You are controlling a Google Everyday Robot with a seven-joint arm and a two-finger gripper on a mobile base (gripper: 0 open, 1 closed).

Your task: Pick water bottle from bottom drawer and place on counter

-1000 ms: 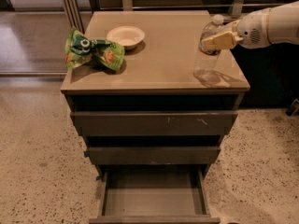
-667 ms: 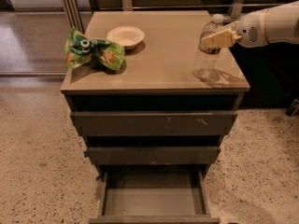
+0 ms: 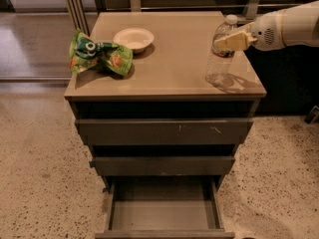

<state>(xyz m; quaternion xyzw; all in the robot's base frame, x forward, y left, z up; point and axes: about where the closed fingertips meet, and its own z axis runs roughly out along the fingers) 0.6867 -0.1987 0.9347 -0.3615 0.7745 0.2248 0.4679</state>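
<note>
The water bottle (image 3: 219,66), clear with a white cap, stands upright on the right side of the tan counter (image 3: 174,63), near its right edge. My gripper (image 3: 231,41) reaches in from the right and its tan fingers (image 3: 234,42) are opening around the bottle's shoulder, just under the cap. The bottle's base looks to be resting on the counter. The bottom drawer (image 3: 162,215) is pulled out below, and its tray is empty.
A white bowl (image 3: 133,38) and a crumpled green snack bag (image 3: 98,58) lie on the left part of the counter. The two upper drawers (image 3: 164,131) are slightly ajar. Speckled floor surrounds the cabinet, with dark furniture to the right.
</note>
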